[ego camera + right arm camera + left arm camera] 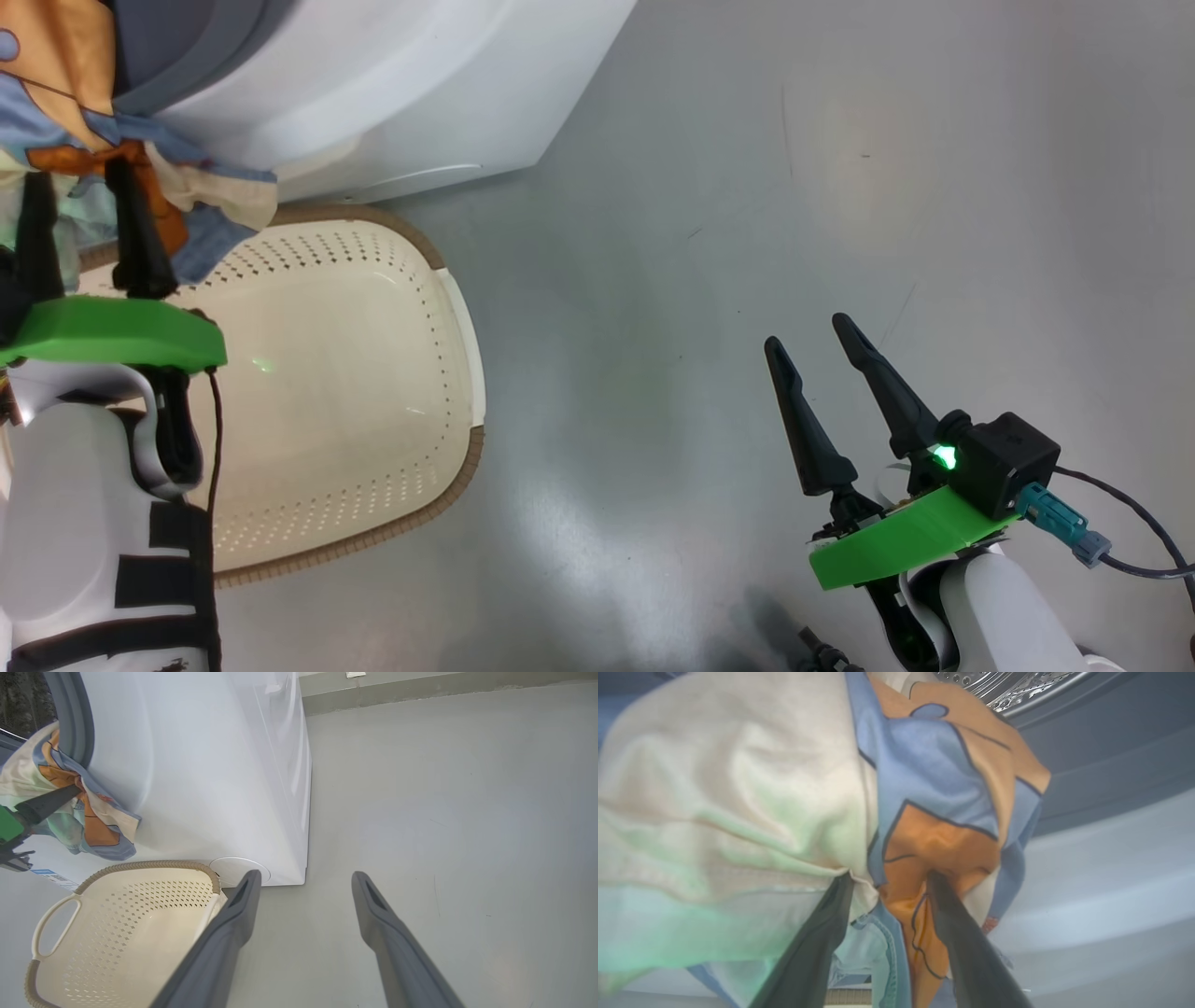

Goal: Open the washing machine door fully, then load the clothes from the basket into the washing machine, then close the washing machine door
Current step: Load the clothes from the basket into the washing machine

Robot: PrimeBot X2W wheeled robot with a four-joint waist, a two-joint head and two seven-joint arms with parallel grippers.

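Observation:
The clothes (65,121), light blue with orange patches plus a cream piece, hang bunched over the lower lip of the washing machine (420,93) opening, above the basket (467,467). My left gripper (79,177) points into them. Its fingers stand apart with fabric between and over the tips (889,877). Behind the clothes (924,788) the steel drum (1017,690) and grey gasket (1111,756) show. The clothes (93,826) trail down the machine's white front (210,765). My right gripper (808,334) hovers open over the floor, holding nothing (307,876). The washing machine door is out of view.
The basket (140,864) stands on the floor against the machine's front, with nothing showing inside. A small blue label (46,873) sits low on the machine. Grey floor (840,187) stretches to the right, up to a wall base (420,693).

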